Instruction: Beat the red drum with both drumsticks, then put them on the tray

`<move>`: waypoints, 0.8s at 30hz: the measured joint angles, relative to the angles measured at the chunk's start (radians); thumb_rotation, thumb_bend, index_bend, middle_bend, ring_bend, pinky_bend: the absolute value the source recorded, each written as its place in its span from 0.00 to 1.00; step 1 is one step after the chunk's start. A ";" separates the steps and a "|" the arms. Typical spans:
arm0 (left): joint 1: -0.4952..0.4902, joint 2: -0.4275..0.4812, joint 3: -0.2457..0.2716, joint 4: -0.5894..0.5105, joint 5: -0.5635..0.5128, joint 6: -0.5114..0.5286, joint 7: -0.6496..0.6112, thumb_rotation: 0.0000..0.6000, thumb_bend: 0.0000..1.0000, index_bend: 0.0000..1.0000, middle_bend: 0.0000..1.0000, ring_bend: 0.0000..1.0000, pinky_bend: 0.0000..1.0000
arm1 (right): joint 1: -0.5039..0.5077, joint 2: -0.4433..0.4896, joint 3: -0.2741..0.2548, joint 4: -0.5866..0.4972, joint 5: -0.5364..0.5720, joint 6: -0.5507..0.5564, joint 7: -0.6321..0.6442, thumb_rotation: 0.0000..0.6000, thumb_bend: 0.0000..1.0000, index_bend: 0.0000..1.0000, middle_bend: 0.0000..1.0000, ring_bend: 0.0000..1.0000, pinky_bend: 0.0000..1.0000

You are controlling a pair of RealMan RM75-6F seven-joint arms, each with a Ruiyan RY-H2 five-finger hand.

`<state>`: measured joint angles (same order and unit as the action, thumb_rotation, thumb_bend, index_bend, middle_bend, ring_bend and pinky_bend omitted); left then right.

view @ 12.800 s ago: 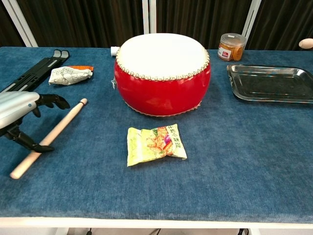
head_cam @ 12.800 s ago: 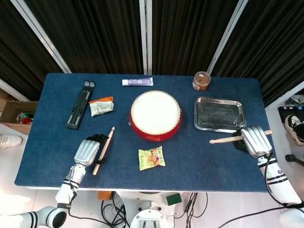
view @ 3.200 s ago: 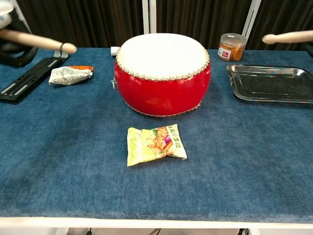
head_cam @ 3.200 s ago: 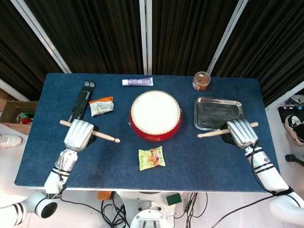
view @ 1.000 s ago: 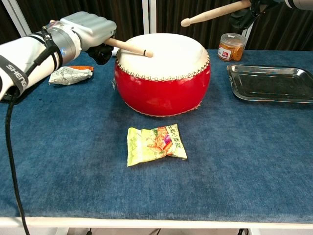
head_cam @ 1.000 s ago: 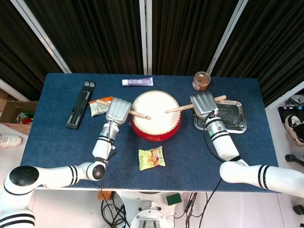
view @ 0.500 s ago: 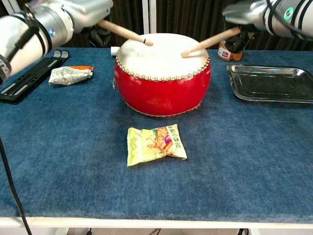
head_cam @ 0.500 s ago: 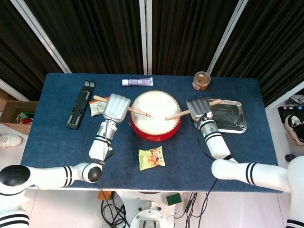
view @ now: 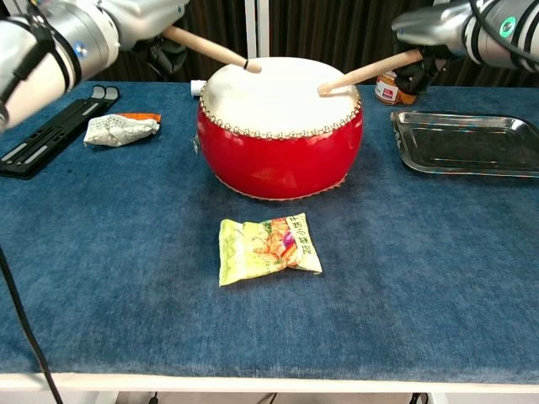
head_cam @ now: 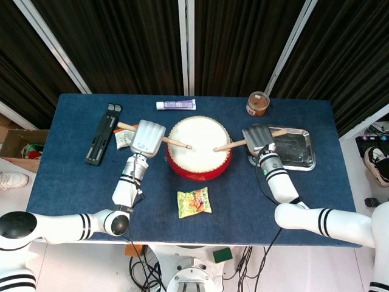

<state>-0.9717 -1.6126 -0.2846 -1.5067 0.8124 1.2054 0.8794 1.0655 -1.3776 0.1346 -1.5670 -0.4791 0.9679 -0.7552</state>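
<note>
The red drum (head_cam: 199,148) (view: 279,126) with its white skin stands mid-table. My left hand (head_cam: 148,138) (view: 147,18) grips one drumstick (head_cam: 173,143) (view: 212,50), whose tip hovers above the drum's left side. My right hand (head_cam: 258,139) (view: 446,25) grips the other drumstick (head_cam: 230,145) (view: 364,72); its tip is at or just over the skin on the right side. The steel tray (head_cam: 294,148) (view: 467,144) lies bare to the right of the drum, partly under my right hand in the head view.
A snack packet (head_cam: 194,202) (view: 266,246) lies in front of the drum. A brown jar (head_cam: 258,103) (view: 389,88) stands behind the tray. A black stand (head_cam: 101,134) (view: 49,129), a small white pouch (view: 119,129) and a tube (head_cam: 175,104) lie at the left and back.
Over the last second the right drumstick stayed at or just over the drum's skin, while the left stick's tip lifted slightly off the skin. Earlier, the left stick was picked up from the table.
</note>
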 measured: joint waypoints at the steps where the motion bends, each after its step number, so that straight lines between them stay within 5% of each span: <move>1: 0.002 0.006 -0.003 -0.008 0.002 0.004 -0.004 1.00 0.57 1.00 1.00 0.97 1.00 | 0.001 -0.009 -0.007 0.008 0.007 0.001 -0.013 1.00 0.88 1.00 1.00 1.00 1.00; 7: 0.023 0.030 -0.017 -0.030 0.027 0.020 -0.066 1.00 0.57 1.00 1.00 0.97 1.00 | -0.048 0.028 0.015 -0.026 -0.054 0.017 0.093 1.00 0.88 1.00 1.00 1.00 1.00; 15: 0.076 0.056 0.011 -0.038 0.111 0.058 -0.155 1.00 0.57 1.00 1.00 0.97 1.00 | -0.234 0.245 -0.008 -0.087 -0.253 0.044 0.330 1.00 0.88 1.00 1.00 1.00 1.00; 24: 0.131 0.093 0.028 -0.077 0.152 0.083 -0.202 1.00 0.58 1.00 1.00 0.97 1.00 | -0.337 0.194 -0.046 0.153 -0.390 -0.017 0.542 1.00 0.75 1.00 1.00 1.00 0.96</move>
<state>-0.8403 -1.5197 -0.2567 -1.5837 0.9641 1.2889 0.6778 0.7281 -1.1841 0.0886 -1.4139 -0.8691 0.9507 -0.2137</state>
